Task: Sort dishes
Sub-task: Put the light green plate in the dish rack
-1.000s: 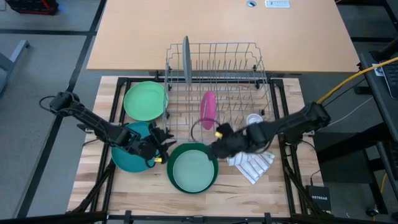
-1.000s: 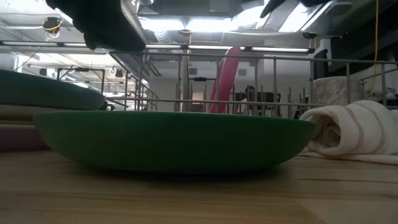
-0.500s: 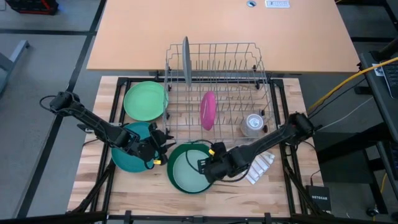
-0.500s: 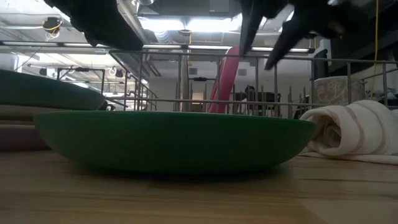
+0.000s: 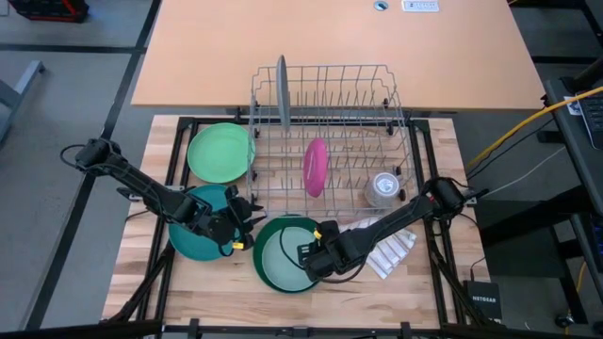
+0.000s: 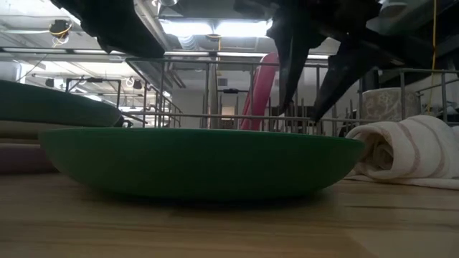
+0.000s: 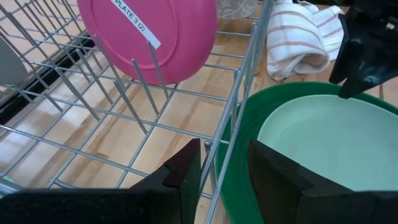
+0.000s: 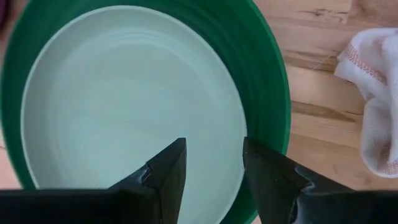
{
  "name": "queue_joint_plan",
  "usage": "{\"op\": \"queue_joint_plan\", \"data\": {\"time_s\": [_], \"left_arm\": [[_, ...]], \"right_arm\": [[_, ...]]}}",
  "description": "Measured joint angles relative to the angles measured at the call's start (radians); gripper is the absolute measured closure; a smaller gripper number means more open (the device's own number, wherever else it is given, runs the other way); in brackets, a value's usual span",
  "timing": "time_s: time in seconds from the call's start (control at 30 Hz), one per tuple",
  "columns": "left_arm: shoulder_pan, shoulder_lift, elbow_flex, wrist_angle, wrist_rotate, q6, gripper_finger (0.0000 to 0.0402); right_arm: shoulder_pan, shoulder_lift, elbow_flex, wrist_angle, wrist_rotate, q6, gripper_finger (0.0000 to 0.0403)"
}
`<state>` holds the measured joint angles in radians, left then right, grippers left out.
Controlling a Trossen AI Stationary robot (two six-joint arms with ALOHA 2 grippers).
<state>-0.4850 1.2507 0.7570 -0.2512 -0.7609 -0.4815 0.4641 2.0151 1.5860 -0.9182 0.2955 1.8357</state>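
In the high view, a dark green bowl (image 5: pixel 292 254) with a pale green dish (image 5: pixel 287 259) nested inside is seen at the front of the wooden worktop (image 5: pixel 424 282). The right claw (image 5: pixel 306 255) is held over its right edge, fingers spread, nothing gripped. The left claw (image 5: pixel 247 218) is parked between a teal plate (image 5: pixel 193 237) and the wire rack (image 5: pixel 325 122), fingers parted and empty. A light green plate (image 5: pixel 219 153) lies behind the teal one; a pink plate (image 5: pixel 315 166) and a grey plate (image 5: pixel 281 89) stand upright in the rack, with a clear cup (image 5: pixel 382 188) beside them. A striped cloth (image 5: pixel 388 250) lies to the right.

In the low view, the two spread fingers (image 6: pixel 290 68) are seen just above the bowl's rim.

In the left wrist view, the pink plate is shown leaning among the tines.

In the right wrist view, the open fingers (image 8: pixel 165 171) are shown over the pale dish's edge.
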Motion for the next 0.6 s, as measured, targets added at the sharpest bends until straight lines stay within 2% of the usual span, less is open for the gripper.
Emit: {"op": "queue_joint_plan", "data": {"time_s": [0.3,0.6], "left_arm": [[0.000,0.000,0.000,0.000,0.000,0.015,0.0281],[0.000,0.000,0.000,0.000,0.002,0.041,0.0281]], "right_arm": [[0.000,0.000,-0.037,-0.030,-0.001,0.057,0.0240],[0.000,0.000,-0.097,0.072,-0.012,0.101,0.0240]]}}
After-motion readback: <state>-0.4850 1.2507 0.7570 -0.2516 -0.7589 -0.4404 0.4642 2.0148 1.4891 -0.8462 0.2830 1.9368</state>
